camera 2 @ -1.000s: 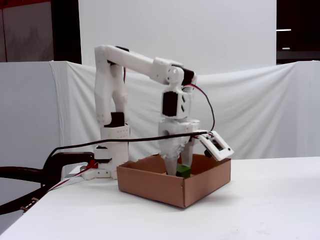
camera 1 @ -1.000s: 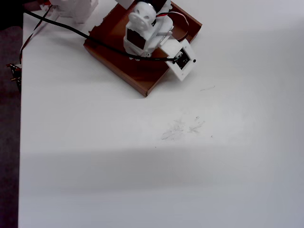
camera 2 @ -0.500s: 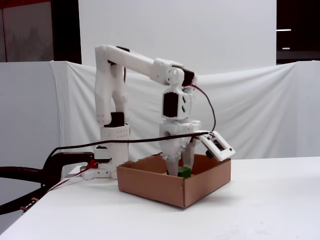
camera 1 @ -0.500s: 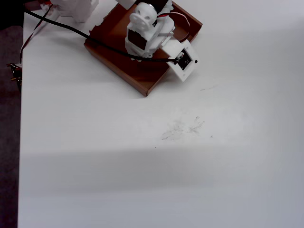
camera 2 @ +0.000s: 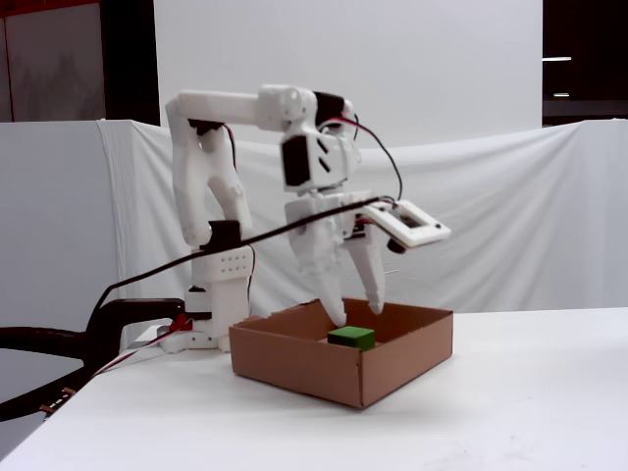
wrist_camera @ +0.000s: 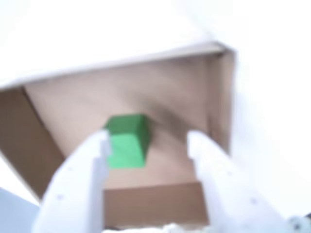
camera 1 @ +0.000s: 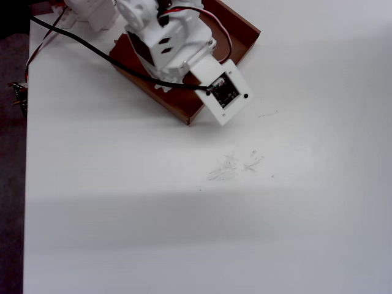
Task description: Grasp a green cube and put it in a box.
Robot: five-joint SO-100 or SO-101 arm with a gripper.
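One relation matters for you here: the green cube point(camera 2: 350, 338) lies below the end effector point(camera 2: 355, 310), resting on the floor of the box point(camera 2: 294, 365) and free of both fingers. In the fixed view the fingertips hang above the box's open top with clear air between them and the cube. In the wrist view the end effector point(wrist_camera: 146, 138) is spread, holding nothing, and the green cube point(wrist_camera: 127, 141) sits low between the two fingers, closer to the one on that view's left. The cube has no long axis to speak of, so approach angle hardly matters. The overhead view hides the cube under the arm; only part of the box point(camera 1: 244, 30) shows on the desk point(camera 1: 245, 214). Judging from this, the placing looks done, and your next move is probably just a clean retreat upward, away from the box walls.
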